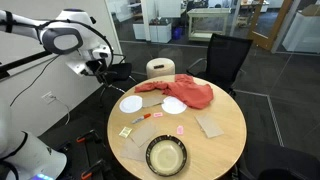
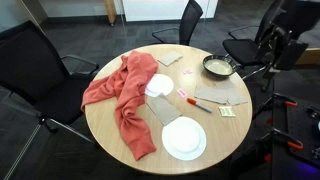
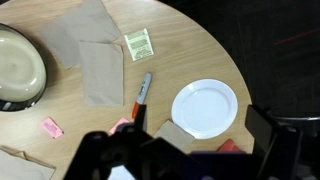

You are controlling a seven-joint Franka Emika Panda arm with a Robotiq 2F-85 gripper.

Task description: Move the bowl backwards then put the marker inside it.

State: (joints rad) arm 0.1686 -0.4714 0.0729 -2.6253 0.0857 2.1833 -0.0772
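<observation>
Office floor with black chairs around a round wooden surface (image 1: 228, 145). The bowl (image 1: 166, 154) sits near its edge. The marker (image 3: 143, 92) lies apart from it, between a tan napkin (image 3: 100, 65) and a white disc (image 3: 205, 107). The arm (image 1: 65, 38) holds its jaws spread apart and empty.

**Q:** Arm finish?
**A:** The arm (image 1: 72, 20) has glossy white, rounded link shells and a dark grey circular joint cap (image 1: 64, 41).
**Q:** End effector?
**A:** The gripper (image 3: 185, 145) is matte black and blocky. Its markings are too blurred to read.
</observation>
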